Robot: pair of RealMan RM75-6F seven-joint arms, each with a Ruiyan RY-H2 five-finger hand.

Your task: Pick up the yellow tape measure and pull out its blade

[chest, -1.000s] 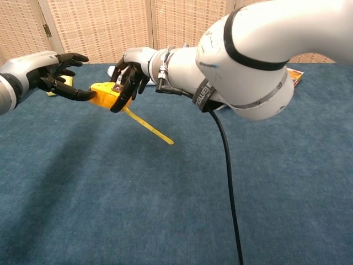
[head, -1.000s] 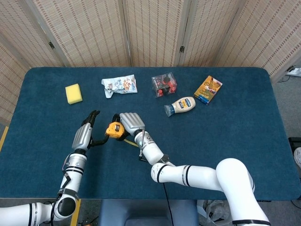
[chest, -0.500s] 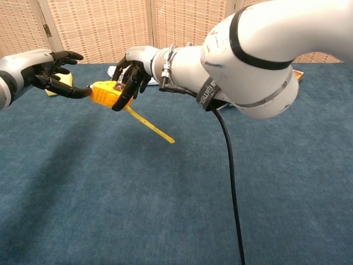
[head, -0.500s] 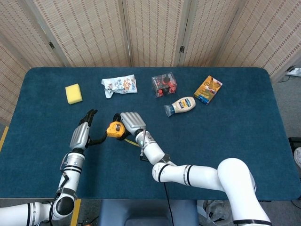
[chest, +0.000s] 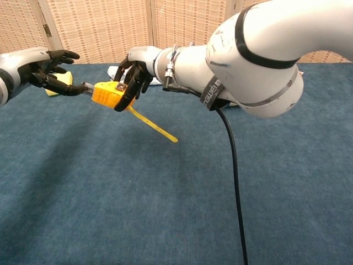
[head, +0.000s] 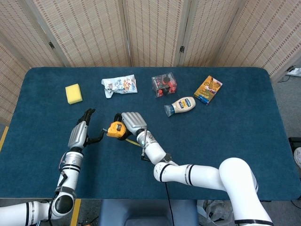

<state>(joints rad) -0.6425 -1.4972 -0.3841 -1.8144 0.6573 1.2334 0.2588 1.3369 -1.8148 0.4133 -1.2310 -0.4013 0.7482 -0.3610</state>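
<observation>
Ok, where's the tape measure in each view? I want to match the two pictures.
Head view: the yellow tape measure is left of centre, above the blue table, between the two hands.
Chest view: the tape measure is upper left, with a yellow strip hanging down to the right of it.
Shared landmark: the right hand gripping its case, with the left hand at its other end.

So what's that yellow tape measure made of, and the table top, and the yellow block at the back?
Tape measure: the case looks like hard, smooth plastic with a slight sheen; the tape blade sticking out below it looks like thin metal. Table: covered in dark blue, matte, fuzzy fabric, probably felt or short carpet. Yellow block: soft-edged and dull, likely foam sponge.
</observation>
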